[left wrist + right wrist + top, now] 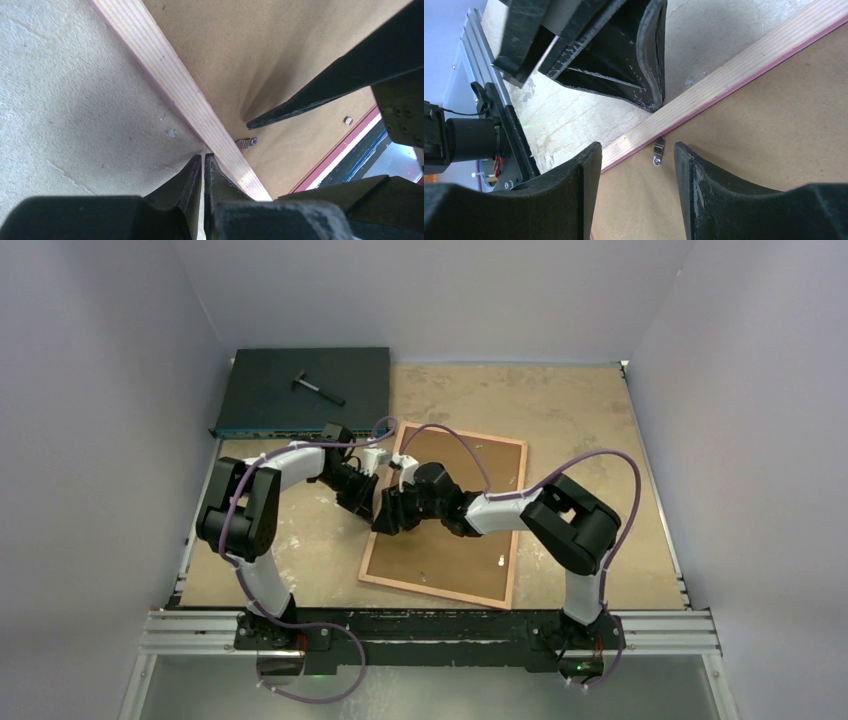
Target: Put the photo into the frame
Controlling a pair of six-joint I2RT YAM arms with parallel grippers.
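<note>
The frame (517, 525) lies on the table (590, 420) before me, backing board (440, 565) in it; the box (270, 390) sits behind, to my left.

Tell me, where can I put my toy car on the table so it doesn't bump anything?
Bare table lies right of the frame up to the wall, and behind the frame, right of the dark box. It is crowded at the frame's left edge, where the left end effector and right end effector meet.
</note>
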